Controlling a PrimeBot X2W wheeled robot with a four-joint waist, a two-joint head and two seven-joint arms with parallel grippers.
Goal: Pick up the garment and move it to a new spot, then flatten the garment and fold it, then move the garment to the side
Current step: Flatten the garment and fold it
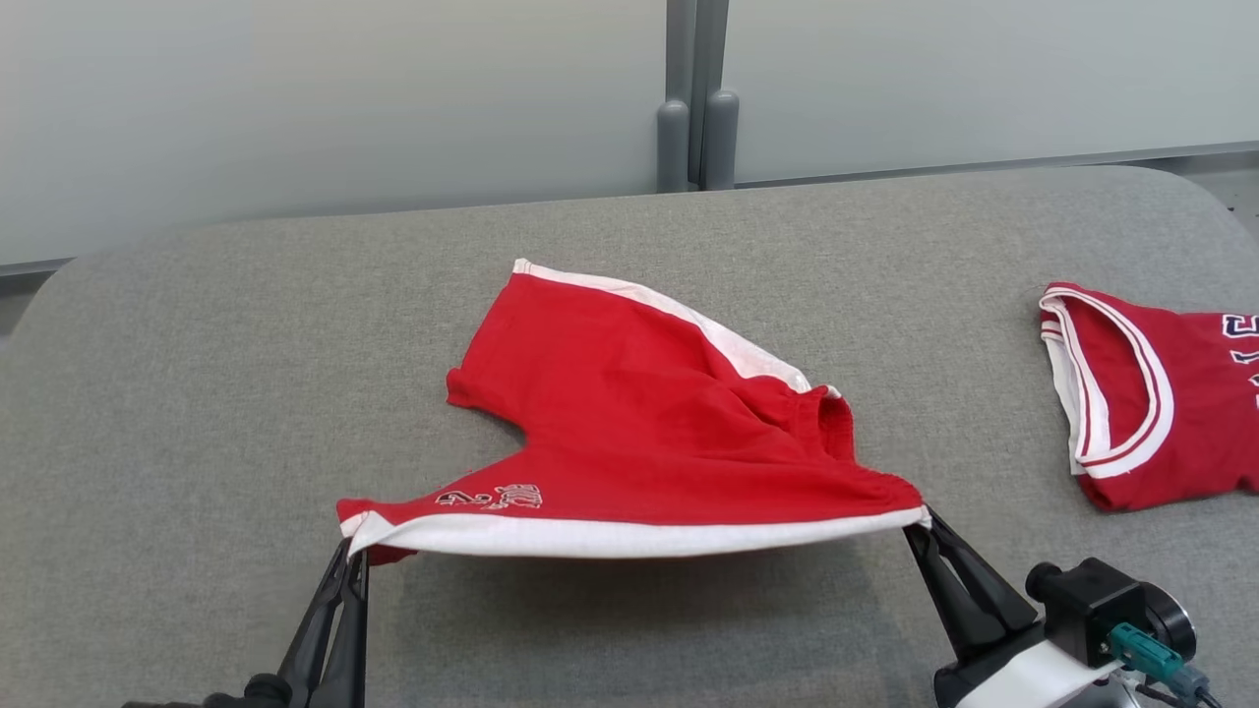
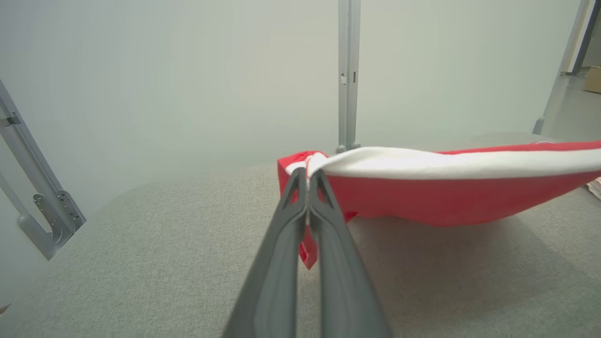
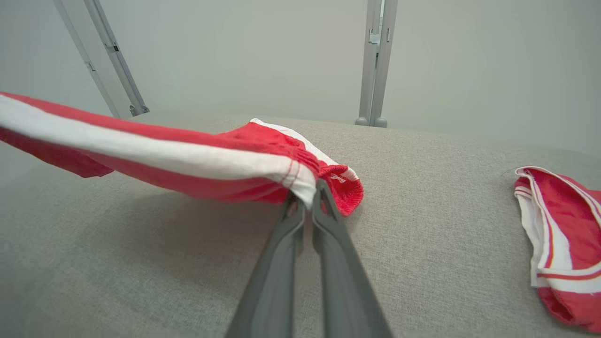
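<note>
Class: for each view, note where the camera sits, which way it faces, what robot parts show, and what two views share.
Head view: on the head, facing down at table, red shorts; left gripper, right gripper show.
Left wrist view: along the left gripper, shut on the shorts' leg corner.
Right wrist view: along the right gripper, shut on their waistband.
Shared: head and right wrist views show the jersey.

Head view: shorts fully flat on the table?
No, near edge of the shorts hangs between left end effector and right end effector.
</note>
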